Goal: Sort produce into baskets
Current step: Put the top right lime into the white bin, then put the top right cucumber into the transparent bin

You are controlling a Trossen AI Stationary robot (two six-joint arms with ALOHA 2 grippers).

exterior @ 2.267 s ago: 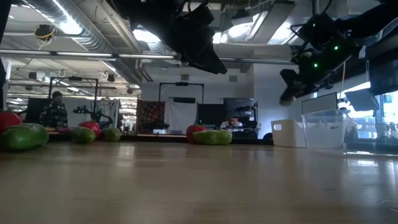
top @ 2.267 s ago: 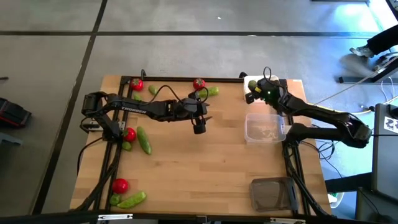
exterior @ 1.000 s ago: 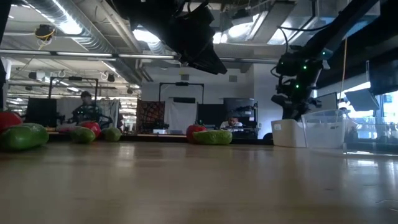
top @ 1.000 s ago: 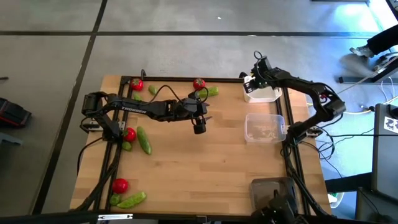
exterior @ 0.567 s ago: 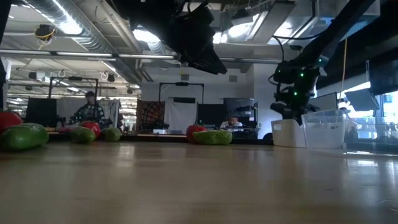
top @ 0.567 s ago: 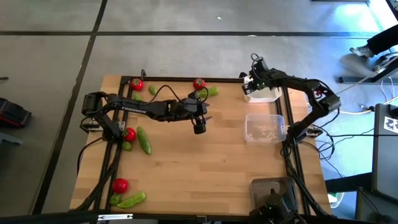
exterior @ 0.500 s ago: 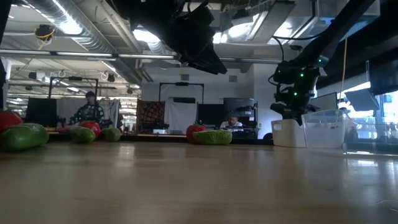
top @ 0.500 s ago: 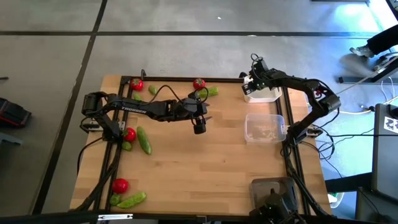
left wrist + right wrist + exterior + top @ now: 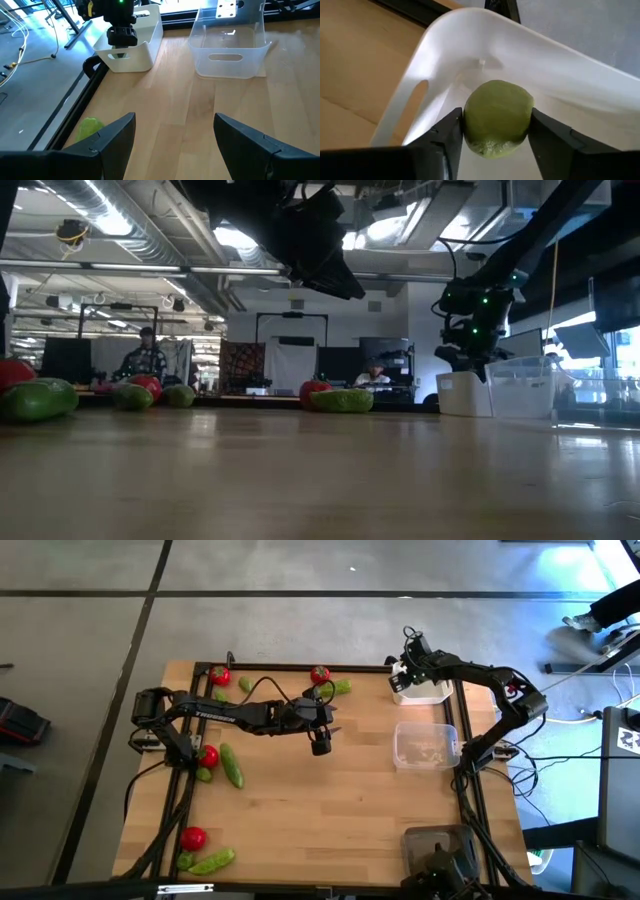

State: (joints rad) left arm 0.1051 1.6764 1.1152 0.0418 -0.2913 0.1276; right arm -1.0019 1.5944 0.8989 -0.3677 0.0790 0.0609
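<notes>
Let go between the dark fingers of the right gripper (image 9: 495,125), a small round green lime-like piece (image 9: 498,118) sits just above the inside of the white basket (image 9: 470,45). A second ago this arm was swinging in over the basket; now it has stopped above it, at the far right corner of the table (image 9: 330,810). The fingers look to be parting, already open well past their grip, so the piece is released.

No other produce shows in the part of the white basket I can see. Next along the right edge, the clear basket (image 9: 425,745) looks empty apart from pale reflections. The dark grey basket (image 9: 437,848) sits at the near right corner; I cannot tell what it holds.

Out over the middle of the table, the left gripper (image 9: 320,745) hangs with fingers spread and nothing in them. Red tomatoes (image 9: 207,755) and green pods (image 9: 231,766) lie unsorted along the left side and far edge.
</notes>
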